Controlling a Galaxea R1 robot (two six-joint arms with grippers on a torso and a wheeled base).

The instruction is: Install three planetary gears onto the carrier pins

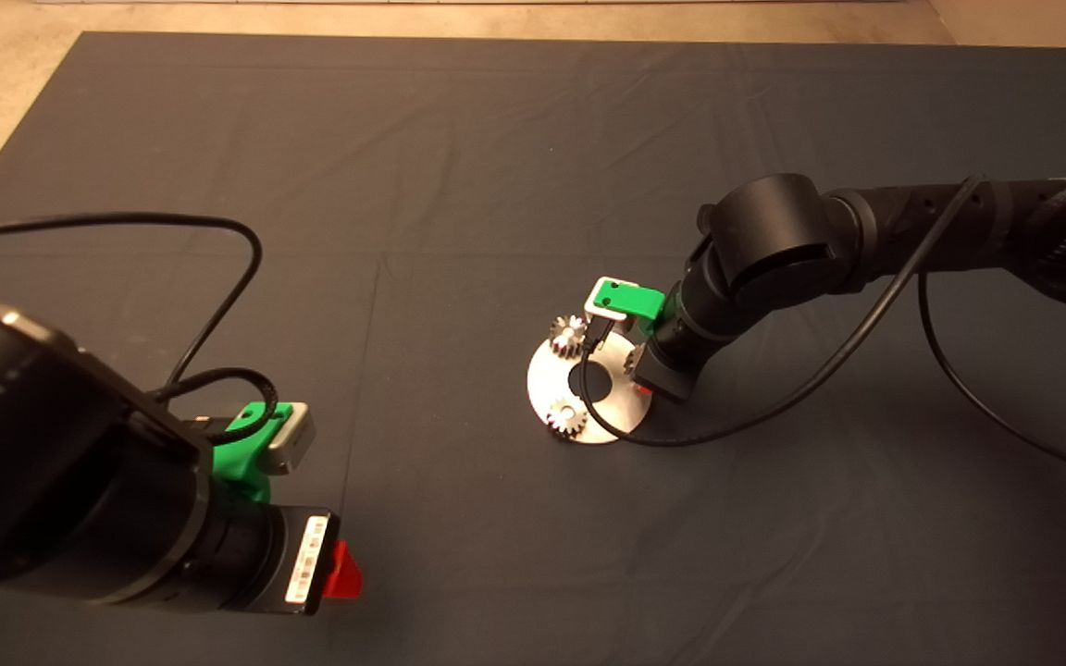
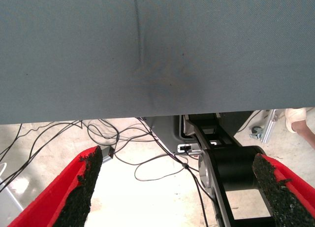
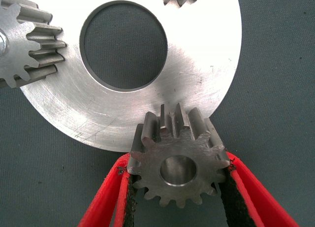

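**Third gear gripped at the disc's rim, two gears on the disc**

Start at your left: the left gripper (image 1: 334,569) is parked high over the dark mat (image 1: 459,166), well apart from the work. In its wrist view you see its fingers (image 2: 81,187) spread wide with nothing between them; past the mat's edge lie the floor, loose cables (image 2: 147,163) and part of a person's shoe (image 2: 299,119).

Move to the middle of the mat and you find the shiny round disc (image 1: 547,379) lying flat, its large centre hole (image 1: 590,377) open. Two planetary gears sit on it: one gear (image 1: 568,336) at the far edge, the other gear (image 1: 567,419) at the near edge. Each overhangs the rim slightly. You cannot see their carrier pins in the head view.

On your right, the right gripper (image 1: 641,368) reaches down at the disc's right edge. Its wrist view shows you the fingers (image 3: 236,197) closed on the third gear (image 3: 178,160), one pad pressing each side of the teeth. That gear is held with its round centre hole (image 3: 178,170) facing the camera, just at the disc's rim (image 3: 98,133), partly overlapping it. Whether it touches the disc you cannot tell.
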